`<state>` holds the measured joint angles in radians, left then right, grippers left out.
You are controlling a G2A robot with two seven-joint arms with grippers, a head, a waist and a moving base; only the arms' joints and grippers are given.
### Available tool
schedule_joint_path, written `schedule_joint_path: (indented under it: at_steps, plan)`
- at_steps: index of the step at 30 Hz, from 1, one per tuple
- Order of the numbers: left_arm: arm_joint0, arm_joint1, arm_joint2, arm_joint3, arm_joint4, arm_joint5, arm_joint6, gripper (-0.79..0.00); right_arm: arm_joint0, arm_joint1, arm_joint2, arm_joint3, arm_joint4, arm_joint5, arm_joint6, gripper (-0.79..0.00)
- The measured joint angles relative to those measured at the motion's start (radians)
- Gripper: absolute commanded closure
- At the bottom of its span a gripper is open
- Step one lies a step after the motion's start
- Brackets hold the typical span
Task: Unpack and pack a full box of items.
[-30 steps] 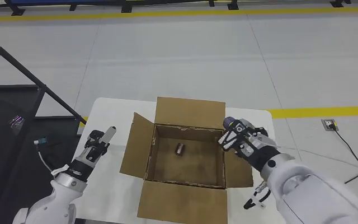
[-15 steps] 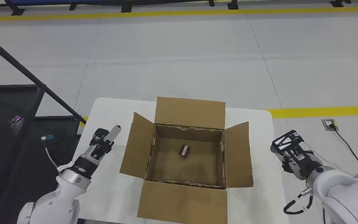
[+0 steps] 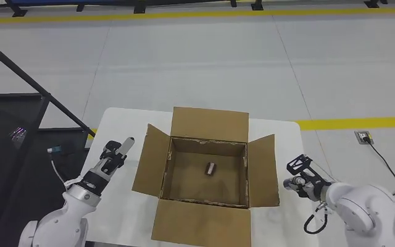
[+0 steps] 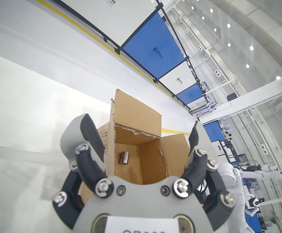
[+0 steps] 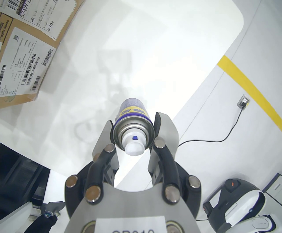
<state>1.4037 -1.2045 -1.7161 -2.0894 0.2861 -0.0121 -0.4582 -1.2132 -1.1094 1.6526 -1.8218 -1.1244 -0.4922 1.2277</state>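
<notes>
Box (image 3: 210, 126) holds one cylinder (image 3: 211, 167); right gripper (image 5: 134, 123) clamps spray can (image 5: 131, 112), base hidden; left gripper (image 4: 141, 129) spread.

Bright, even light from ceiling lamps (image 4: 229, 44) (wrist views bow at edges); box (image 3: 210, 125) interior lightly shaded.

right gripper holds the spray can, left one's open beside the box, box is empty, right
The box is not empty: the top view shows a metal cylinder on its floor. The rest holds: right gripper on the spray can, left gripper open beside the box.

Barcode shipping labels (image 5: 24, 64) on box (image 5: 65, 21); printed band on spray can (image 5: 132, 118).
</notes>
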Motion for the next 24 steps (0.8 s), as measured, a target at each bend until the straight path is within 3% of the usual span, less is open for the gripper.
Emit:
schedule_joint_path:
  at_steps: [8,10,16,17,20,21,24]
  plan:
    - [0.0,0.004,-0.004,0.005,-0.004,0.003,0.005,-0.785,0.033,0.008,-0.041,0.102,-0.016,0.003,-0.012,0.0]
    - [-0.001,0.005,-0.003,0.006,-0.003,0.007,0.004,-0.785,0.04,0.01,-0.051,0.116,-0.018,0.007,-0.015,-0.16]
    - [-0.006,0.008,-0.003,0.005,-0.001,0.015,-0.002,-0.785,0.056,0.015,-0.067,0.163,0.003,0.006,-0.03,-0.382]
    - [-0.007,0.008,-0.003,0.004,0.0,0.017,-0.003,-0.785,0.058,0.016,-0.069,0.168,0.006,0.006,-0.033,-0.52]
    - [-0.01,0.01,-0.005,0.0,0.0,0.023,-0.007,-0.785,0.063,0.019,-0.074,0.177,0.011,0.009,-0.039,-0.748]
    - [-0.011,0.01,-0.005,-0.001,0.0,0.024,-0.009,-0.785,0.063,0.02,-0.075,0.176,0.011,0.011,-0.041,-0.785]
    - [-0.012,0.012,-0.006,-0.004,0.002,0.026,-0.012,-0.785,0.057,0.023,-0.072,0.152,0.009,0.02,-0.047,-0.785]
